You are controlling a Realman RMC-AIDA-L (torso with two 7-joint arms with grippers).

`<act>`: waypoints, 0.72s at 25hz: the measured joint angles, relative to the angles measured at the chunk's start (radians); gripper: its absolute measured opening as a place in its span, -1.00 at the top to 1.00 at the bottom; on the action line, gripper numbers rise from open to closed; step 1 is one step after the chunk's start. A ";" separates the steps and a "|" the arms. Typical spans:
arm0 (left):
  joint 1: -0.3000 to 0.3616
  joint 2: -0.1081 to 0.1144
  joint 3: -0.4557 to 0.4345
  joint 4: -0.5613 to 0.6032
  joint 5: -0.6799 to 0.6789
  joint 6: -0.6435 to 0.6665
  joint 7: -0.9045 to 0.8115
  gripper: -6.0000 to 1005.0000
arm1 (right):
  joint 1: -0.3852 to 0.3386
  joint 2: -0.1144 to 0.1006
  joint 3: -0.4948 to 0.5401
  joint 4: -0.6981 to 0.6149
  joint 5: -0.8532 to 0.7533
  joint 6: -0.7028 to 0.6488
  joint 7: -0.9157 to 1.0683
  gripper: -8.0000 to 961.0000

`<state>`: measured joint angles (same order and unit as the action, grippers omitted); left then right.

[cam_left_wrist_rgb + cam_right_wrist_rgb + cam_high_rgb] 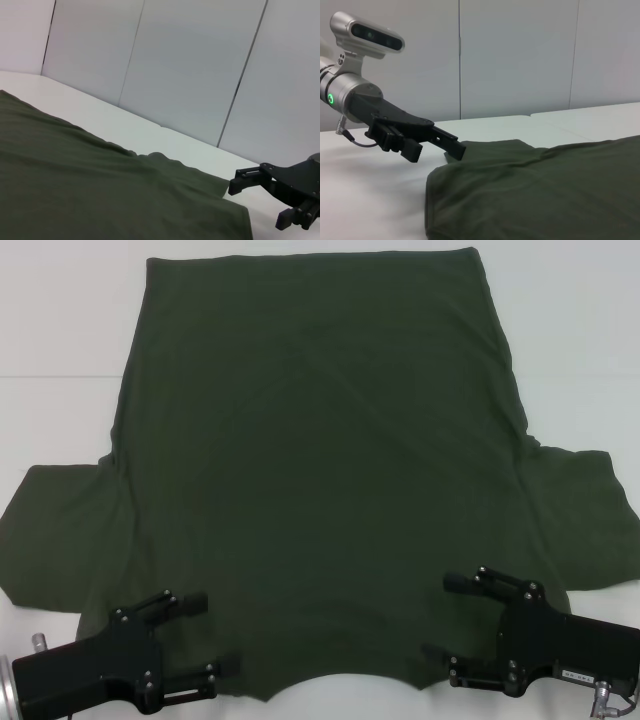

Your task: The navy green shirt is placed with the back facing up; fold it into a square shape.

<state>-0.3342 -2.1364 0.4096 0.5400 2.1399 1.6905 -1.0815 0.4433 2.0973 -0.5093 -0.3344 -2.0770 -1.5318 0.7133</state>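
From the head camera we see the shirt (320,470) spread flat on the white table (60,340), plain side up, hem at the far edge and collar end nearest us. Both sleeves stick out sideways — one to the left, one to the right. The left gripper (205,635) sits at the near left corner of the cloth, over the shoulder area, its two fingers spread wide apart and pointing inward across the fabric. The right gripper (445,620) mirrors it on the near right shoulder, fingers likewise spread, pointing toward the middle. Neither one has any cloth between its fingers that we can see.

Over to the left wrist camera: the shirt (100,185) fills the lower part, lying flat with a small ripple along its edge, the table (150,135) pale beyond it and grey wall panels (190,65) behind. Far off we catch the right gripper (260,197), its fingers parted, reaching over the sleeve's edge.

And the right wrist camera — here the shirt (545,190) lies low across the table (370,195), the collar end's rounded corner toward us. The left gripper (437,145) comes in from the other side, silver wrist and camera behind it, fingers apart, with the longer finger's tip at the sleeve's edge; we cannot tell whether it touches the fabric.
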 joint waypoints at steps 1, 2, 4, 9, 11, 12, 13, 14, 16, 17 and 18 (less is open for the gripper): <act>0.000 0.000 0.000 0.000 0.000 0.000 -0.004 -0.82 | 0.000 0.000 0.000 0.000 0.000 0.000 0.000 -0.84; 0.000 0.000 0.000 0.000 0.000 0.000 -0.011 -0.82 | 0.000 0.000 0.000 0.000 0.000 -0.001 0.000 -0.84; -0.001 0.002 0.000 0.000 0.000 0.001 -0.036 -0.82 | 0.000 0.000 0.000 0.000 0.000 -0.001 0.000 -0.84; -0.009 0.011 0.000 0.003 0.000 0.013 -0.141 -0.82 | 0.000 0.000 0.000 0.000 0.000 -0.002 0.000 -0.84; -0.013 0.017 -0.006 0.007 0.000 0.025 -0.193 -0.82 | 0.000 0.000 0.000 0.000 0.000 -0.002 0.000 -0.84; -0.016 0.022 -0.009 0.008 0.000 0.028 -0.228 -0.82 | 0.000 0.000 0.000 0.000 0.000 -0.002 0.000 -0.84; -0.019 0.027 -0.011 0.008 0.000 0.030 -0.270 -0.82 | 0.000 -0.001 0.000 0.000 0.000 -0.002 0.000 -0.84; -0.025 0.036 -0.012 0.010 0.000 0.031 -0.332 -0.82 | 0.000 -0.001 0.000 0.000 0.000 -0.002 0.000 -0.84; -0.035 0.052 -0.012 0.013 0.000 0.032 -0.429 -0.82 | -0.001 -0.002 0.000 0.000 0.000 -0.002 0.000 -0.84; -0.040 0.064 -0.012 0.020 0.001 0.034 -0.496 -0.82 | -0.002 -0.002 0.000 0.000 0.000 -0.002 0.000 -0.84; -0.044 0.072 -0.012 0.031 0.002 0.036 -0.548 -0.82 | -0.002 -0.002 0.000 0.000 0.000 -0.002 0.000 -0.84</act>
<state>-0.3782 -2.0647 0.3972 0.5708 2.1415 1.7266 -1.6290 0.4418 2.0954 -0.5092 -0.3344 -2.0770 -1.5338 0.7133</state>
